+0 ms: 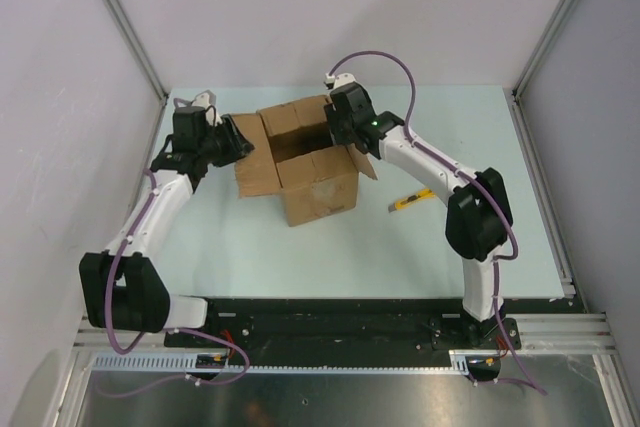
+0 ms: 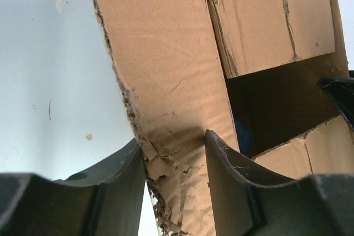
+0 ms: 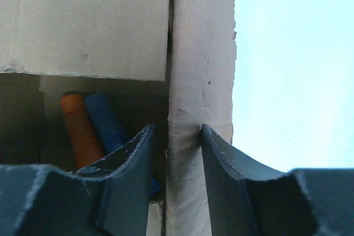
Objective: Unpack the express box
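Observation:
The express box (image 1: 318, 192), brown cardboard, stands mid-table with its top flaps spread. My left gripper (image 1: 232, 144) is open around the torn outer edge of the left flap (image 2: 166, 70). My right gripper (image 1: 338, 132) straddles the upright right flap (image 3: 199, 70) at the box's far right corner. Its right finger touches the flap, and a thin dark gap shows beside the left finger (image 3: 133, 153). Inside the box lie an orange cylinder (image 3: 77, 128) and a blue cylinder (image 3: 105, 120).
A small yellow utility knife (image 1: 410, 201) lies on the pale table (image 1: 300, 257) to the right of the box, under the right arm. Grey walls and metal rails border the table on the left, right and back.

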